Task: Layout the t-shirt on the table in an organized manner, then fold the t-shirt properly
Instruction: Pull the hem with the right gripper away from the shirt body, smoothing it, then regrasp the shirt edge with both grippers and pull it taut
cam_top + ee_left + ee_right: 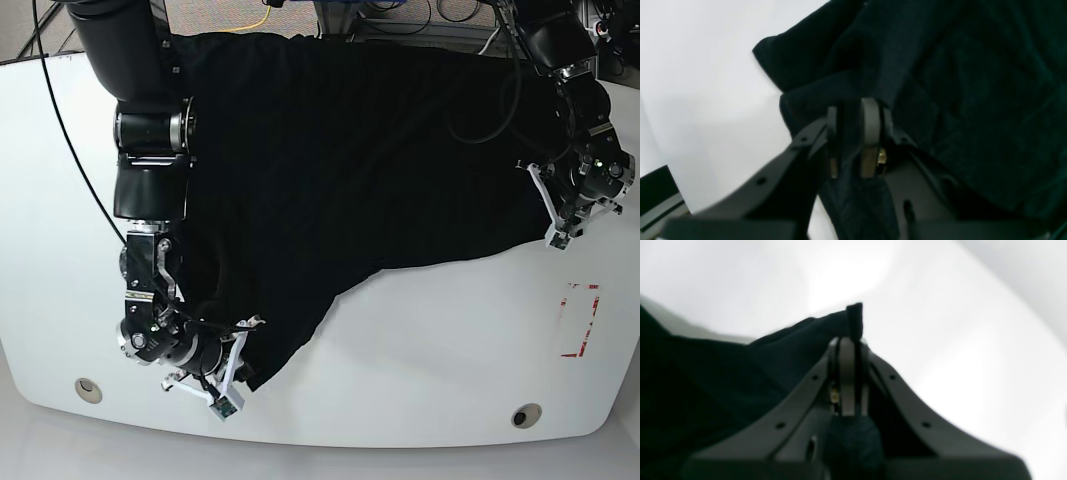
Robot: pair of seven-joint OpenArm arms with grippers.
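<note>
The black t-shirt (350,160) lies spread over the far half of the white table (430,350), its near edge running slantwise from front left to right. My right gripper (245,350) is shut on the shirt's front-left corner. In the right wrist view a small tab of the t-shirt (854,318) pokes out above the right gripper (850,343). My left gripper (545,205) is slightly open over the shirt near its right edge. The left wrist view shows the t-shirt (957,100) under the slightly open left gripper (850,113), with folds bunched ahead of it.
A red dashed rectangle (580,320) is marked near the table's right edge. Two round grey grommet holes sit near the front edge, one at the left (88,388) and one at the right (526,414). Cables hang at the back.
</note>
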